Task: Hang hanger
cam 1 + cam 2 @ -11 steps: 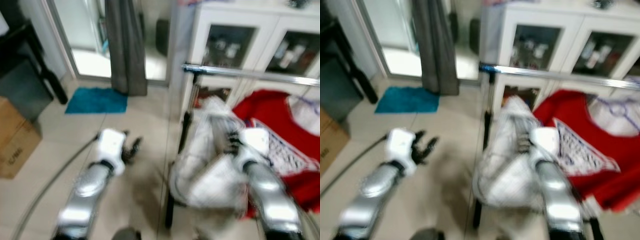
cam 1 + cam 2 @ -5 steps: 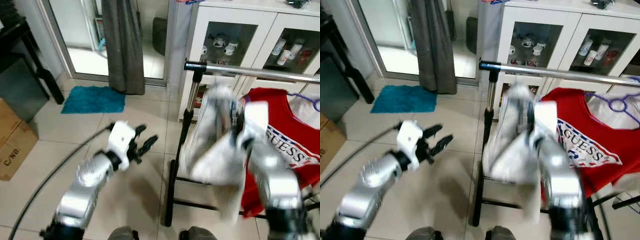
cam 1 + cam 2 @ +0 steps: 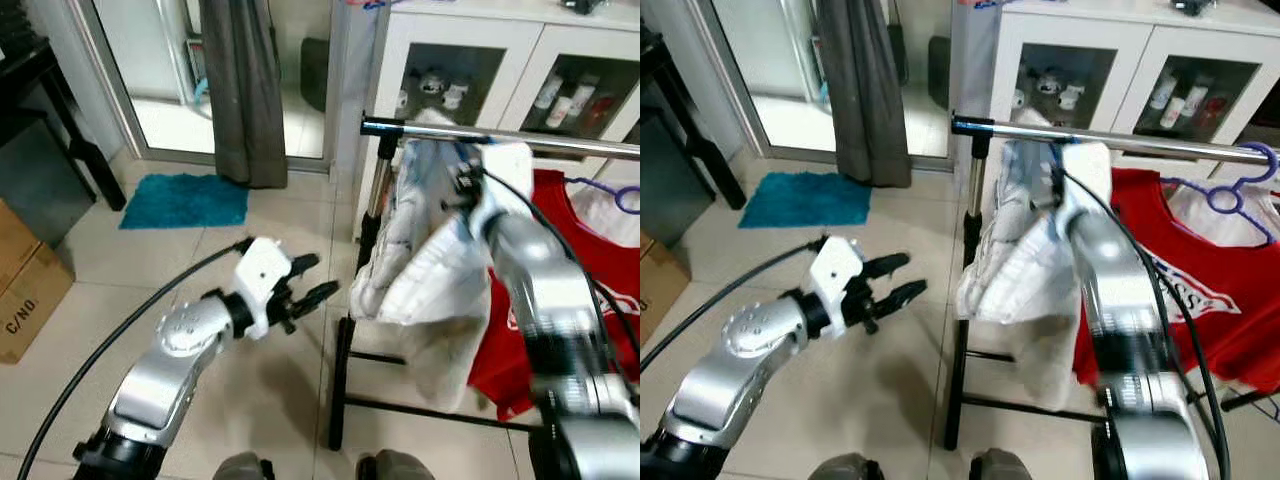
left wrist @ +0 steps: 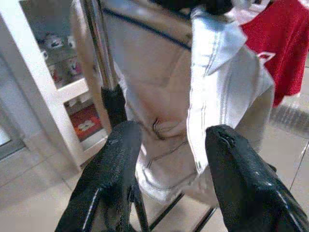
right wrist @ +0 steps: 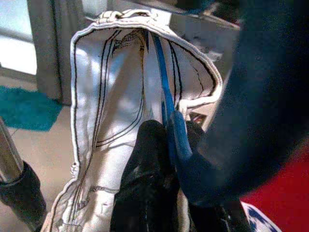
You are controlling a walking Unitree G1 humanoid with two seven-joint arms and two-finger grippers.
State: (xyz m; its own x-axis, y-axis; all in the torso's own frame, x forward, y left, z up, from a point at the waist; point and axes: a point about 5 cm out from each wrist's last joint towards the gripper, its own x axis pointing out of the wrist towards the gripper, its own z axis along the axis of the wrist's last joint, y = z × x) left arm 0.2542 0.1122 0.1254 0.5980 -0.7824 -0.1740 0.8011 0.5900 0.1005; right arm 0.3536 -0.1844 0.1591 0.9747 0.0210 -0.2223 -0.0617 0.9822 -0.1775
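The right gripper [image 5: 166, 159] is raised to the chrome rail [image 3: 1140, 143] of the clothes rack, its black fingers [image 5: 149, 164] closed narrowly on a blue hanger [image 5: 166, 116] that runs up inside the collar of a white garment [image 3: 425, 270]. The garment hangs bunched from the gripper just beside the rail and drapes down over the rack's upright post [image 3: 370, 220] (whether the hanger's hook already sits on the rail cannot be told, since the wrist and cloth cover it). The left gripper [image 3: 305, 298] is held out low over the tiled floor [image 3: 200, 260], short of the rack, with its two black fingers [image 4: 108, 174] spread wide and nothing between them; in the left wrist view they frame the post and the hanging white cloth without touching either. Further along the rail hangs a red T-shirt [image 3: 1185, 290] with a printed logo, and beside it a purple hanger [image 3: 1235, 185] hooked over the bar. Behind the rack stands a white cabinet [image 3: 520, 40] with glass doors; cups and small bottles [image 3: 1165, 95] stand on its shelves. A cardboard box [image 3: 25, 290] sits at the left edge, closed, near a teal mat [image 3: 185, 200] and a grey curtain [image 3: 240, 90].
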